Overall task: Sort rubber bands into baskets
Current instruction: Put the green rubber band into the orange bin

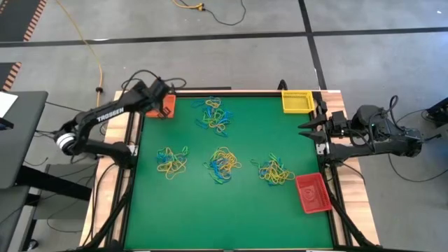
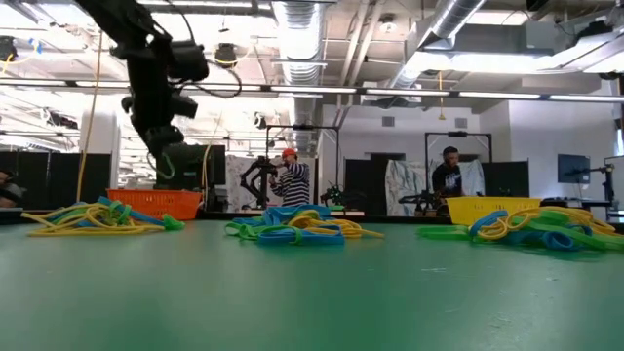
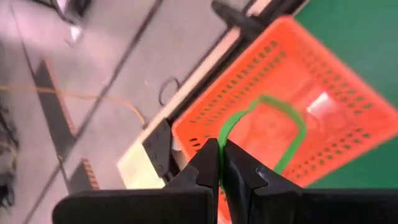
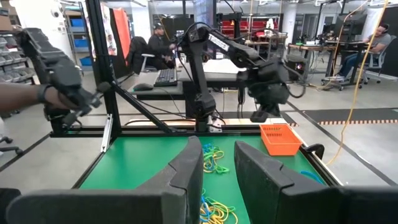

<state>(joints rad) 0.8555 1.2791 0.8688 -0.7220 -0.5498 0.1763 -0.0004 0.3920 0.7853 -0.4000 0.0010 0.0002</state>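
My left gripper [image 1: 165, 99] hangs over the orange basket [image 1: 168, 106] at the table's far left corner, shut on a green rubber band [image 3: 298, 124]. The low view shows that gripper [image 2: 166, 161] above the orange basket [image 2: 156, 203]. Several heaps of yellow, blue and green rubber bands [image 1: 222, 164] lie on the green mat. The yellow basket [image 1: 297, 101] stands at the far right corner and the red basket [image 1: 313, 192] at the right edge. At the right edge my right gripper [image 1: 308, 128] waits open, level, with nothing in it. My left gripper pinches one spot of the green band's loop [image 3: 222, 138] between its two fingertips. The fingers slant down from the table's left side. The rest of the loop hangs open beyond the fingertips, over the inside of the orange basket [image 3: 323, 106] and clear of the mat.
The table's raised frame rail [image 3: 205, 68] runs just beside the orange basket. People stand in the room beyond the table [image 2: 291, 180]. Bare mat [image 1: 231, 217] lies along the near side.
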